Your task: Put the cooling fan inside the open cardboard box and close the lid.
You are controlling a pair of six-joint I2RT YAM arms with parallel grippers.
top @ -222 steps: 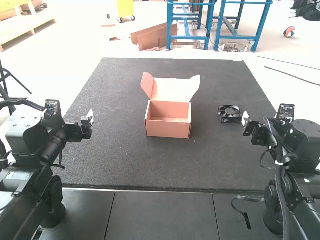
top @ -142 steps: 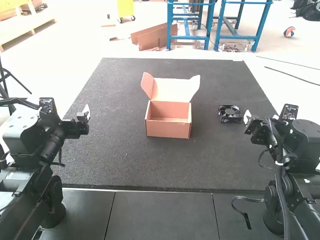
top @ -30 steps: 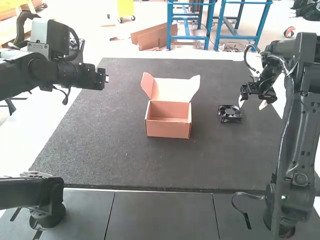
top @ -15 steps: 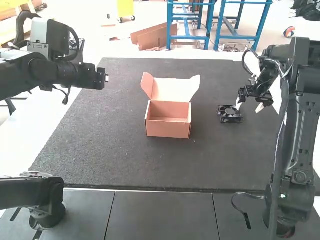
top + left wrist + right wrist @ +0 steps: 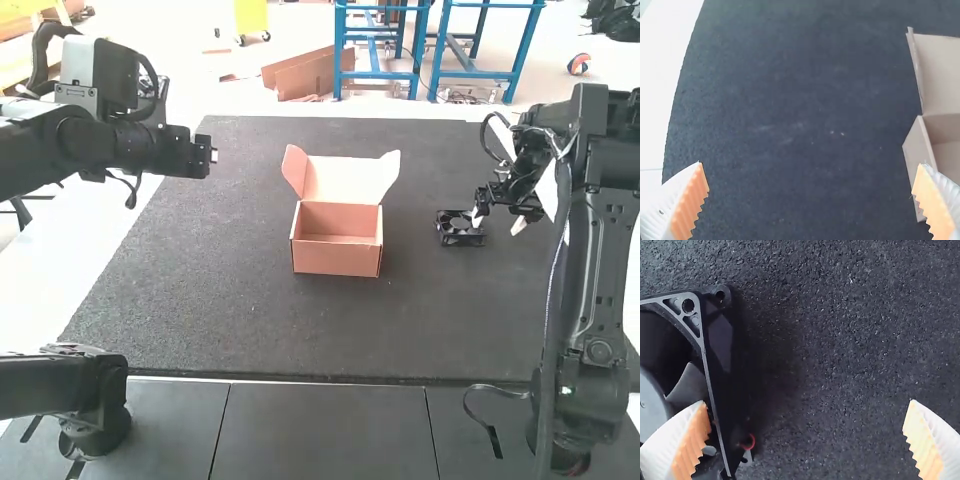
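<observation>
Right gripper [image 5: 500, 213] hangs low just beside the fan [image 5: 460, 227], fingers spread wide, nothing held. In its wrist view one orange pad [image 5: 689, 442] overlaps the fan's black frame [image 5: 715, 360], while the other pad [image 5: 920, 435] stands well out over the bare mat [image 5: 850, 340]. So the frame is not yet centred between the fingers. The fan lies flat on the mat to the right of the cardboard box [image 5: 336, 255], apart from it. The box is upright with its lid [image 5: 345, 178] standing open at the back. Step in hand, as I judge it, is the grasp. Best to shift toward the fan until opposite edges of the frame sit between the pads, then come down square and close (a corner pinch would likely let it twist). Left gripper [image 5: 205, 157] holds high, left of the box, fingers also wide and empty. One box wall [image 5: 935, 145] shows in its view, so it looks well placed for the lid later.
</observation>
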